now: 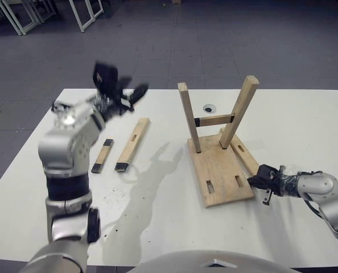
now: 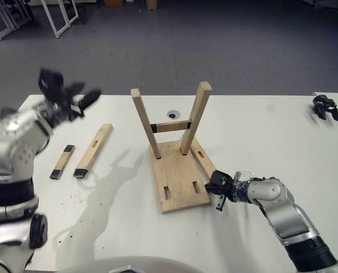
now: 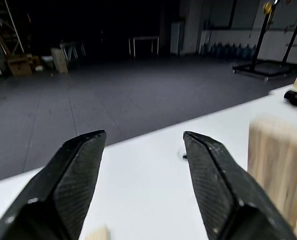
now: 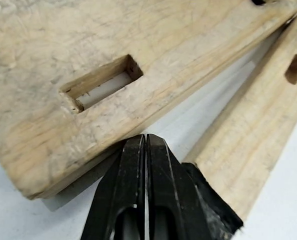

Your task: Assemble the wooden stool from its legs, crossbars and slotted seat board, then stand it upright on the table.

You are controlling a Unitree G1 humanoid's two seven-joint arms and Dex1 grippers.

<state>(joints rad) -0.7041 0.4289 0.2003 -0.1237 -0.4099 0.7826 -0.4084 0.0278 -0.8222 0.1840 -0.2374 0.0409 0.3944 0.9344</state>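
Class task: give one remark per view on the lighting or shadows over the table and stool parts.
Left eye view: the table is brightly lit, the floor behind dimmer. Left wrist view: beyond the open left gripper the floor is dark against the white table. Right wrist view: the seat board throws a thin grey shadow under its edge, beside the shut right gripper.

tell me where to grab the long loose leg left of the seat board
Take the long pale wooden leg with a black end near its middle, across its narrow width, straight down from above. It lies flat on the white table, with bare table along both long sides; the short wooden crossbar lies apart. The open left tool looks nearest.
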